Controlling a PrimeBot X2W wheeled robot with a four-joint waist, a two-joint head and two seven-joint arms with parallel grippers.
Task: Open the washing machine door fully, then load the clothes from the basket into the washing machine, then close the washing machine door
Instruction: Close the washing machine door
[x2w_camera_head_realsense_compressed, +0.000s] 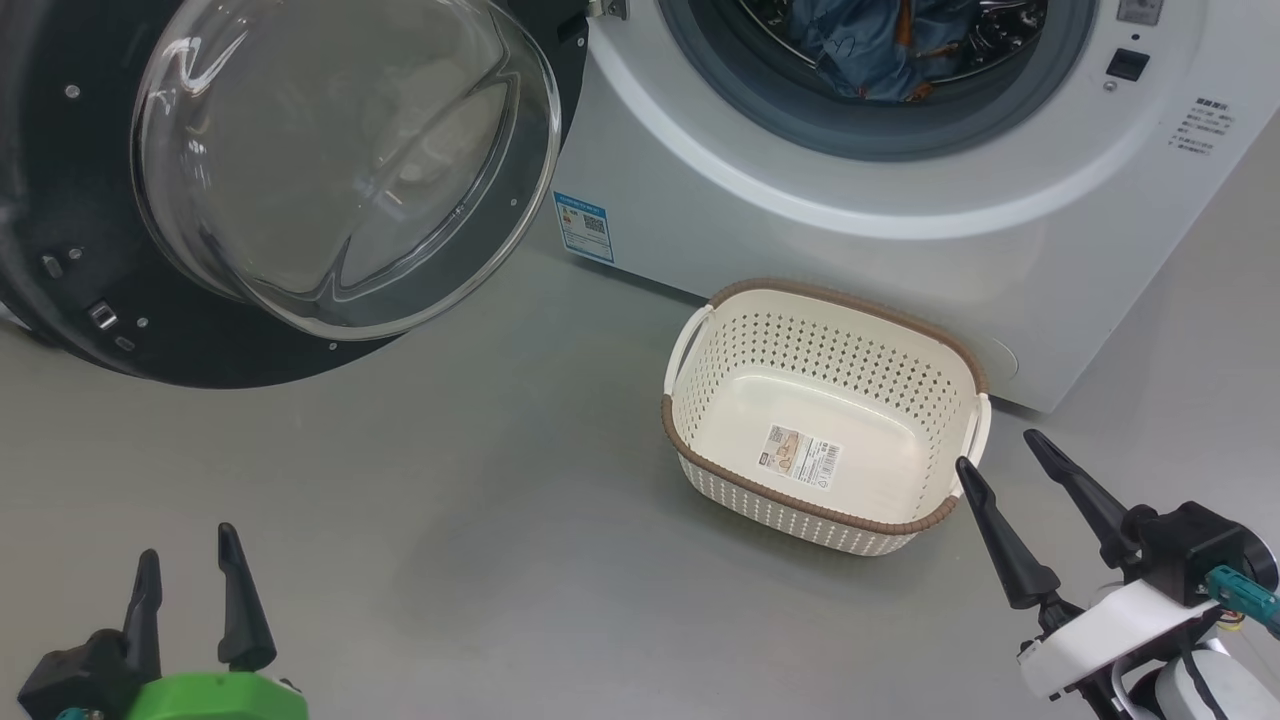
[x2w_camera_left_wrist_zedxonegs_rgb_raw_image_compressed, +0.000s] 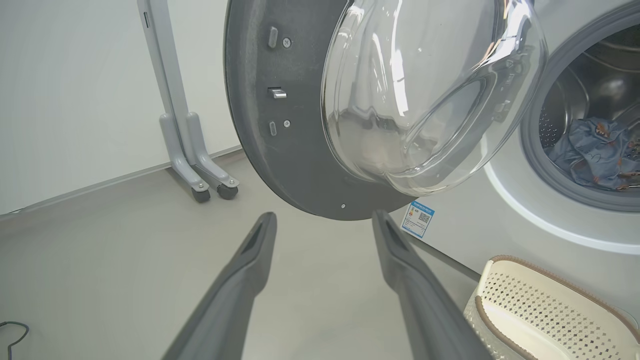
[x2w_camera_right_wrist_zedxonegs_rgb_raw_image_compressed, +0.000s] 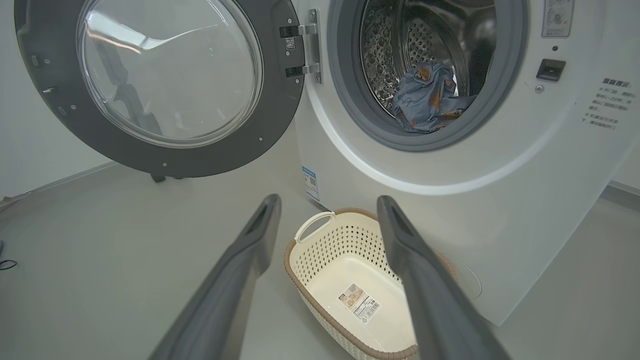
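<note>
My left gripper (x2w_camera_head_realsense_compressed: 188, 545) sits low at my left side, its two long dark fingers pointing up and spread apart, with nothing between them. My right gripper (x2w_camera_head_realsense_compressed: 996, 452) is held low on my right and leans toward the left, and its fingers are also parted and empty.

The small cream-white perforated plastic basket with the brown woven-look rim (x2w_camera_head_realsense_compressed: 820, 335) stands on the smooth grey floor (x2w_camera_head_realsense_compressed: 450, 480) just left of my right fingertips. It is close against the front of the big white front-loading washing machine (x2w_camera_head_realsense_compressed: 760, 220). Its floor is bare apart from a barcode sticker (x2w_camera_head_realsense_compressed: 802, 456). The light-blue fabric clothes printed with orange figures (x2w_camera_head_realsense_compressed: 860, 50) lie bunched inside the steel perforated drum (x2w_camera_right_wrist_zedxonegs_rgb_raw_image_compressed: 390, 55), behind the grey rubber gasket (x2w_camera_right_wrist_zedxonegs_rgb_raw_image_compressed: 350, 100) and well apart from both my grippers.

The large round glossy black washing machine door with its bulging clear glass bowl (x2w_camera_head_realsense_compressed: 300, 180) is swung wide open on its metal hinge (x2w_camera_right_wrist_zedxonegs_rgb_raw_image_compressed: 311, 45). It hangs above the floor ahead of my left gripper, between that gripper and the machine. A small blue label (x2w_camera_head_realsense_compressed: 583, 226) sits low on the machine's front below the hinge. A grey wheeled stand (x2w_camera_left_wrist_zedxonegs_rgb_raw_image_compressed: 200, 170) stands by the white wall beyond the door
</note>
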